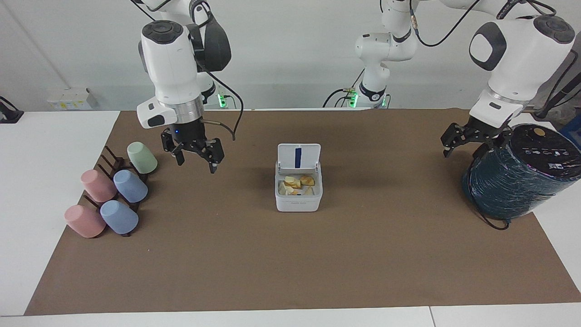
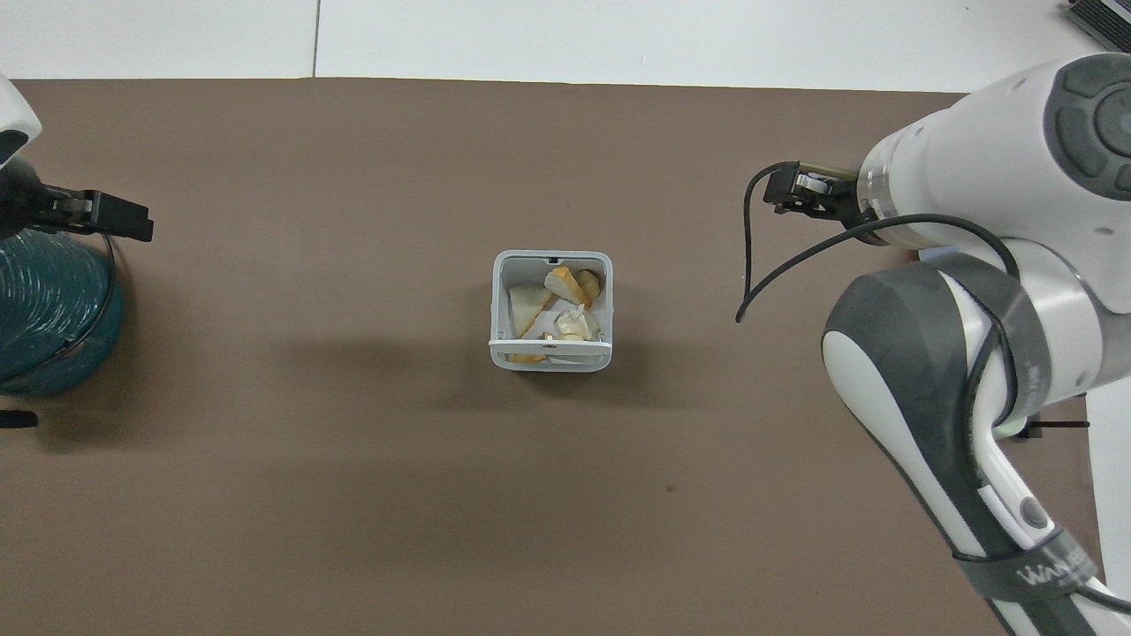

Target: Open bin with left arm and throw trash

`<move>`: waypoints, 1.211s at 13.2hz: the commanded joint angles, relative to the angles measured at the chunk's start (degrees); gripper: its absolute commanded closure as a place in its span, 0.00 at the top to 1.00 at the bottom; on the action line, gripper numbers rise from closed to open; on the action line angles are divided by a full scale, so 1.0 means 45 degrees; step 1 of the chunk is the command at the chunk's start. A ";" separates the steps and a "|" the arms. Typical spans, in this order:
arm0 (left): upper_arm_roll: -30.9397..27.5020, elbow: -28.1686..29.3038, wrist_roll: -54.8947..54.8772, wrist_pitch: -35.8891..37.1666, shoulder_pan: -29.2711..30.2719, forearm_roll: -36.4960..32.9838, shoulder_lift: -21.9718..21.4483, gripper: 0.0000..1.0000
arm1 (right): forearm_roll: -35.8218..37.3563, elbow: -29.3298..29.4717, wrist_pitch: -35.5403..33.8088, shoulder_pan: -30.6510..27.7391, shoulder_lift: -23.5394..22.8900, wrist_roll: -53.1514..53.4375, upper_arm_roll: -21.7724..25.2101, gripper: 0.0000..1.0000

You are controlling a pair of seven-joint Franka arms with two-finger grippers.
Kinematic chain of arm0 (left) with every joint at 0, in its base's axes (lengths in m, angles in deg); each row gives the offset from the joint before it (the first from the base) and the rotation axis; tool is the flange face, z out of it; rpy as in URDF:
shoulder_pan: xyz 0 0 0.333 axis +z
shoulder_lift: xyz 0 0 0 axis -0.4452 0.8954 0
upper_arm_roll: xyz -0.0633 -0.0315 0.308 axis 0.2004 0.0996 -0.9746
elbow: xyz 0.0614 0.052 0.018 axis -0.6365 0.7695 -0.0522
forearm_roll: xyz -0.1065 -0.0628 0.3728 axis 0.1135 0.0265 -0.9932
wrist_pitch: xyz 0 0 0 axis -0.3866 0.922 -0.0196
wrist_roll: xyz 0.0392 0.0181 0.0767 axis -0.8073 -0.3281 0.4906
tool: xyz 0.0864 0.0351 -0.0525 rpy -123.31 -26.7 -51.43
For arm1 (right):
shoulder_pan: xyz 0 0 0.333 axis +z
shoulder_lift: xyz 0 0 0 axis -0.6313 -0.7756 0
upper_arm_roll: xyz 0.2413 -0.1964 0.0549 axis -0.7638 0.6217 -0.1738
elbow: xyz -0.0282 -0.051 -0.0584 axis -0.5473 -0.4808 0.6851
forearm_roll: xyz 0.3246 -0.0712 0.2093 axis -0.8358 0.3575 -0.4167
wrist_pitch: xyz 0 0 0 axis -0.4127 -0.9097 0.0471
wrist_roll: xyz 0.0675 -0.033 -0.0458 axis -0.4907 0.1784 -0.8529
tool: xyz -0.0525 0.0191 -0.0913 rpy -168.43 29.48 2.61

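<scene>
In the facing view, your bin (image 1: pixel 298 193) sat on the brown mat (image 1: pixel 363 254) about midway between the two arms' ends of the table, its lid (image 1: pixel 298 156) flipped upright on the side nearer the robots, a blue strip showing on the lid's inner face. The trash (image 1: pixel 296 184) lay inside the open box, pale and yellowish scraps heaped together. Your right gripper (image 1: pixel 196 156) hung in the air with its fingers spread and nothing between them, over bare mat between the bin and the rack of pastel cups (image 1: pixel 111 195), well apart from the bin. Your left gripper (image 1: pixel 470 143) hovered just beside the top of the dark teal cylinder (image 1: pixel 517 181) at the left arm's end of the table, fingers spread, holding nothing, also well apart from the bin.

In the overhead view, you saw straight into the bin (image 2: pixel 551 358): the trash (image 2: pixel 552 305) filled it, a tan wedge beside a white wad and yellowish bits. The right arm (image 2: pixel 972 291) covered most of the cups. The left gripper (image 2: pixel 97 215) showed at the mat's edge above the teal cylinder (image 2: pixel 44 309).
</scene>
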 commanded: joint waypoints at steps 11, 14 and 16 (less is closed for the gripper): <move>-0.0080 0.0460 0.0378 0.0093 -0.0117 0.0103 -0.0479 1.00 | -0.0332 -0.0294 -0.3212 -0.0033 0.1873 -0.3327 0.1090 1.00; -0.0080 0.0460 0.0378 0.0131 -0.0117 0.0103 -0.0479 1.00 | -0.1270 -0.0274 -0.3290 0.0432 0.1970 -0.3838 0.2103 1.00; -0.0099 0.0460 0.0378 0.0151 -0.0117 0.0103 -0.0479 1.00 | -0.1290 -0.0274 -0.3524 0.0746 0.2010 -0.3878 0.2632 1.00</move>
